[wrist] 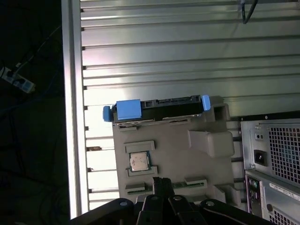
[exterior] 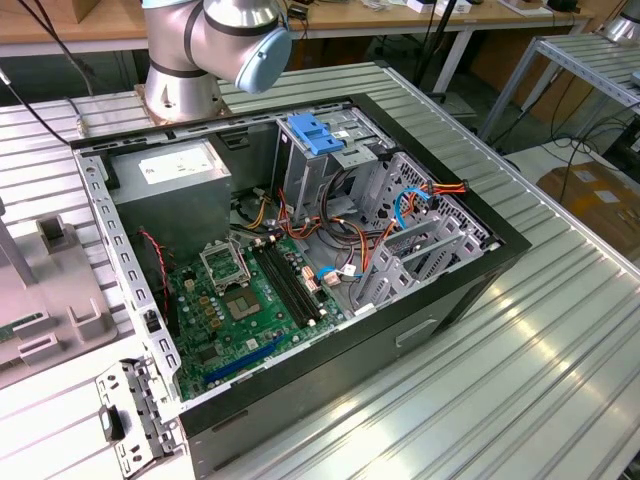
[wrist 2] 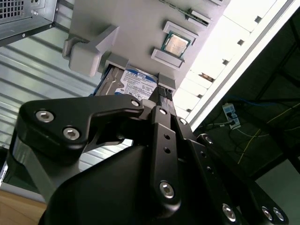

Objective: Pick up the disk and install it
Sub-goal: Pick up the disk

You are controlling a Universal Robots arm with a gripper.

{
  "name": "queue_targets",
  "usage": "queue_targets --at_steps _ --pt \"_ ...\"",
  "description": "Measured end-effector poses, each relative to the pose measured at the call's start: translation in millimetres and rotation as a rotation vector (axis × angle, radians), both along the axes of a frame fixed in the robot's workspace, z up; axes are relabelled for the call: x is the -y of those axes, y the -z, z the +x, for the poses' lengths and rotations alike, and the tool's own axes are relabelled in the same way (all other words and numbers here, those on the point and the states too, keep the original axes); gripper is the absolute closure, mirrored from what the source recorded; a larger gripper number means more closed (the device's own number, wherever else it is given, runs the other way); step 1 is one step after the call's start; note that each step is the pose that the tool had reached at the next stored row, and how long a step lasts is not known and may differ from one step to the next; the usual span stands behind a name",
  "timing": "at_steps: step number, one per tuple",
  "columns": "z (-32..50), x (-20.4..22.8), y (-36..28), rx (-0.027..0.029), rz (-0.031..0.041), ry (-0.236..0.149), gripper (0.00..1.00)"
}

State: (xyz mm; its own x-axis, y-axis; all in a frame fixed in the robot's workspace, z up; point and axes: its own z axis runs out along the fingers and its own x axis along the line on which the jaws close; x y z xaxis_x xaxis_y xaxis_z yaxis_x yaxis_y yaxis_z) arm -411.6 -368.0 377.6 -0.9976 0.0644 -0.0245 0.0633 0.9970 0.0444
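The hand (wrist: 161, 182), fingers together and empty, hovers near the disk (wrist: 171, 107) in its grey holder (wrist: 178, 150).

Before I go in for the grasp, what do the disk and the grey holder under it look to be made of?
The disk: silver-grey metal body with a dull sheen, and a smooth white label that looks like paper or film. Its blue side rails look like moulded plastic, evenly coloured and slightly glossy. The holder: matte light grey with blocky shapes, probably plastic, though painted metal cannot be ruled out.

disk (wrist 2: 139, 83): glossy label, blue plastic rails | fixture (wrist: 178, 150): matt grey plastic | table (wrist: 187, 47): ribbed metal
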Motion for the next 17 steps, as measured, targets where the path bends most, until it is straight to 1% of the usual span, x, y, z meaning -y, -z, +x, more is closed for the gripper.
queue_targets --at_steps 6,14,17 --pt "0.0 0.0 0.0 0.0 0.0 -0.036 0.89" --pt "0.0 0.0 0.0 0.0 0.0 -0.098 0.89" --pt "0.0 0.0 0.0 0.0 0.0 -0.115 0.89"
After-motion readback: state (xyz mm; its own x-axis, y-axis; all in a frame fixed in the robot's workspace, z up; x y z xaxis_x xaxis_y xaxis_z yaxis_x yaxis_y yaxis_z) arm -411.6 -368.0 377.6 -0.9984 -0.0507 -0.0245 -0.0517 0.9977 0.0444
